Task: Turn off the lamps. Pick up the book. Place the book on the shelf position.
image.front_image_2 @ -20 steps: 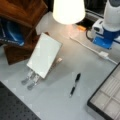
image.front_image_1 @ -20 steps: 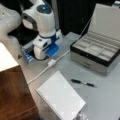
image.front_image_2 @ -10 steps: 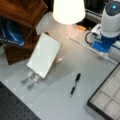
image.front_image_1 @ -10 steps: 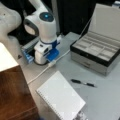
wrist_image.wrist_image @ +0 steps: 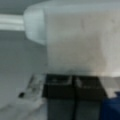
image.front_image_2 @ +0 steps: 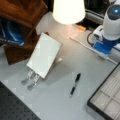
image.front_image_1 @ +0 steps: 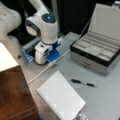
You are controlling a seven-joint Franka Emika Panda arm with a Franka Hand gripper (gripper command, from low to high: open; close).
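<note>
The lamp's (image.front_image_2: pixel 68 10) white shade glows lit at a front view's top. The book (image.front_image_1: pixel 60 96), a white spiral notebook, lies near the bottom in one front view and shows tilted beside the wood in the other (image.front_image_2: pixel 45 55). The shelf position, a reddish-brown wooden cabinet (image.front_image_1: pixel 14 96), stands left of it, also seen at top left (image.front_image_2: pixel 23 11). My gripper (image.front_image_1: pixel 44 58) is down at the table's back, far from the book (image.front_image_2: pixel 101 47). In the wrist view the gripper (wrist_image.wrist_image: pixel 73 86) has its dark fingers (wrist_image.wrist_image: pixel 58 86) together, against a white block (wrist_image.wrist_image: pixel 82 40).
An open grey compartment case (image.front_image_1: pixel 96 51) stands at the right (image.front_image_2: pixel 107 100). A black pen (image.front_image_1: pixel 82 82) lies between book and case (image.front_image_2: pixel 75 84). A white cable (image.front_image_1: pixel 47 67) runs across the table from the gripper's spot. A pale shade (image.front_image_1: pixel 6 58) sits above the cabinet.
The arm has come down and slightly forward onto the white cable switch at the table's back. The lamp is still lit; book and pen have not moved.
</note>
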